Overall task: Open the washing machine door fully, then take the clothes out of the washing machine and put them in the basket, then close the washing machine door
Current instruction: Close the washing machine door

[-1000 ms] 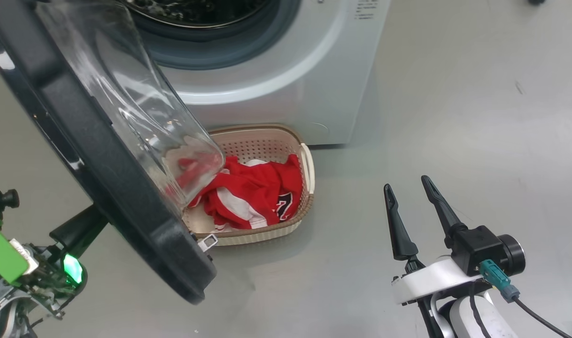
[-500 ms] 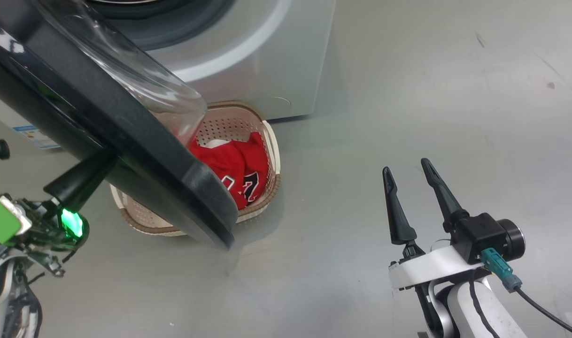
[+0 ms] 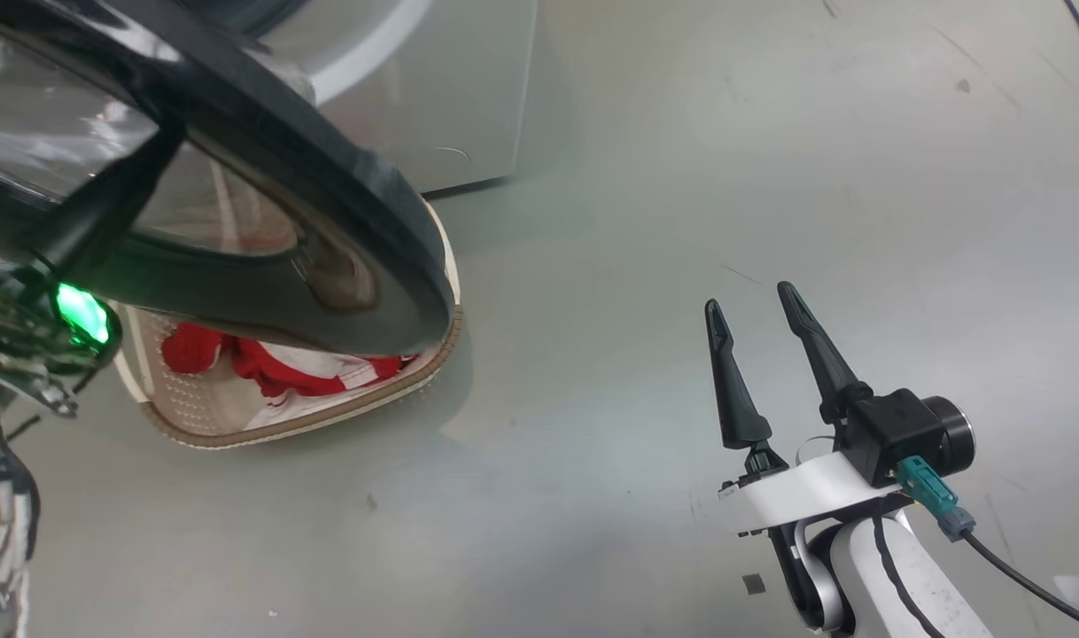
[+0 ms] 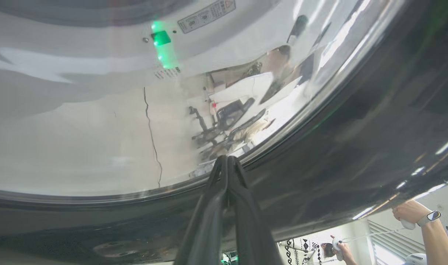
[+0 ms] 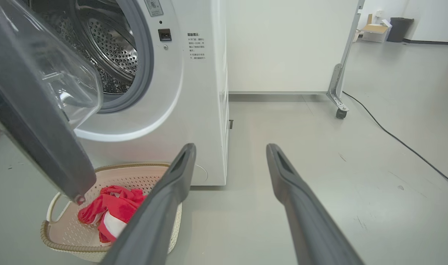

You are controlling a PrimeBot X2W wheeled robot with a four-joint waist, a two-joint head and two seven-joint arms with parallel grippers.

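Note:
The washing machine door point(image 3: 327, 195) stands partly open, its black rim hanging over the basket point(image 3: 238, 434). My left gripper point(image 3: 154, 155) is shut, and in the left wrist view its tips point(image 4: 227, 159) rest against the door's glossy outer face point(image 4: 356, 129) with nothing between them. Red clothes with white trim point(image 3: 274, 372) lie in the cream basket on the floor in front of the washing machine point(image 3: 451, 115). The right wrist view shows the machine point(image 5: 194, 92), its steel drum point(image 5: 110, 48), the door point(image 5: 36, 136), the basket point(image 5: 62, 239) and the clothes point(image 5: 110, 206). My right gripper point(image 3: 748, 297) is open and empty over bare floor, to the basket's right.
A white panel on a castor foot point(image 5: 340, 110) stands behind and right of the machine, with a black cable point(image 5: 393, 136) running across the floor. A person's hands holding controllers point(image 4: 411, 215) appear past the door's edge. Grey floor stretches wide to the right.
The head view has shifted. The door has swung round over the basket, so its outer face shows instead of the glass bowl. My right gripper stays open.

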